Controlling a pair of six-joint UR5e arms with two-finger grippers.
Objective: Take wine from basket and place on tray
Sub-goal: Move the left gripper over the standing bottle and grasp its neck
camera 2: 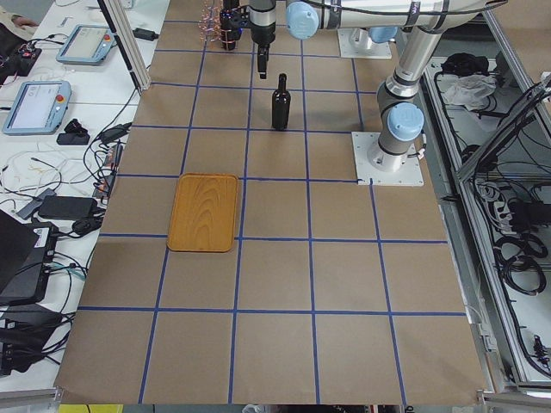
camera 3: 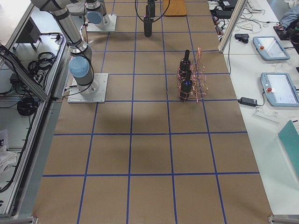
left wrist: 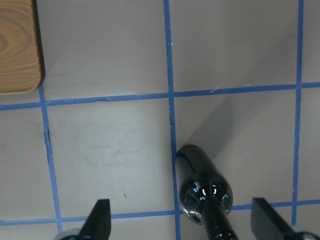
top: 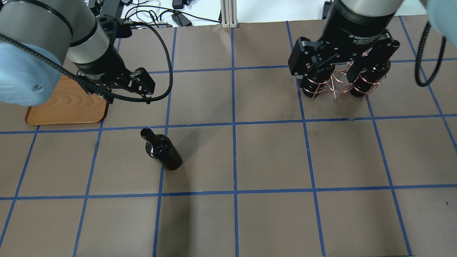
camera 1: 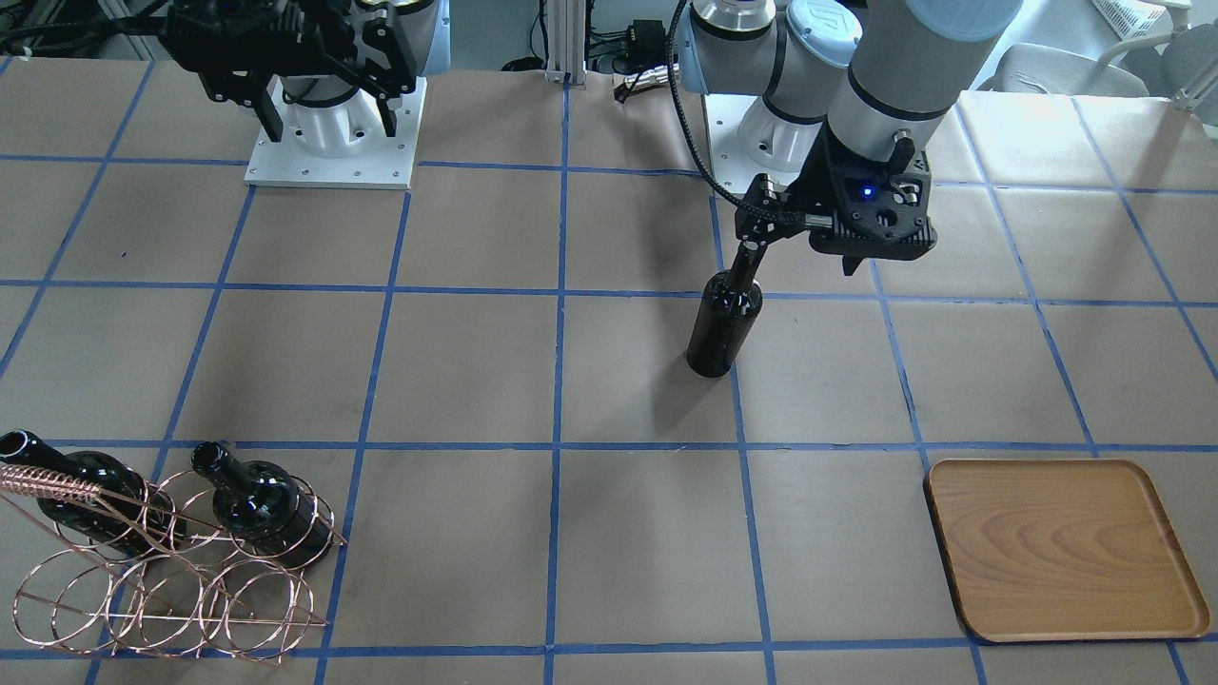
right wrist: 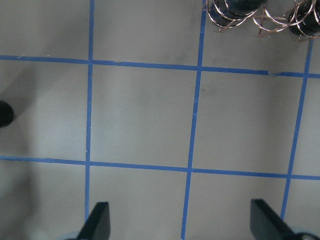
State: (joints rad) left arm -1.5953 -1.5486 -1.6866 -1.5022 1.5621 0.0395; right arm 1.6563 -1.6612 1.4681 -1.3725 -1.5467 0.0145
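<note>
One wine bottle [camera 1: 725,323] stands upright on the table, apart from the basket; it also shows in the overhead view [top: 162,151] and the left wrist view [left wrist: 202,187]. My left gripper [camera 1: 804,259] is open at the height of its neck and does not hold it; in the wrist view the neck runs out of frame between the fingers [left wrist: 100,220]. The copper wire basket [camera 1: 162,580] holds two more bottles [camera 1: 262,504]. My right gripper [top: 342,67] is open, empty and high above bare table. The wooden tray [camera 1: 1061,547] lies bare.
The brown table has a blue tape grid. The tray [top: 68,107] lies in front of the left arm, one square from the standing bottle. The arm bases [camera 1: 333,143] stand at the robot's edge. Monitors and cables lie off the table [camera 2: 52,103].
</note>
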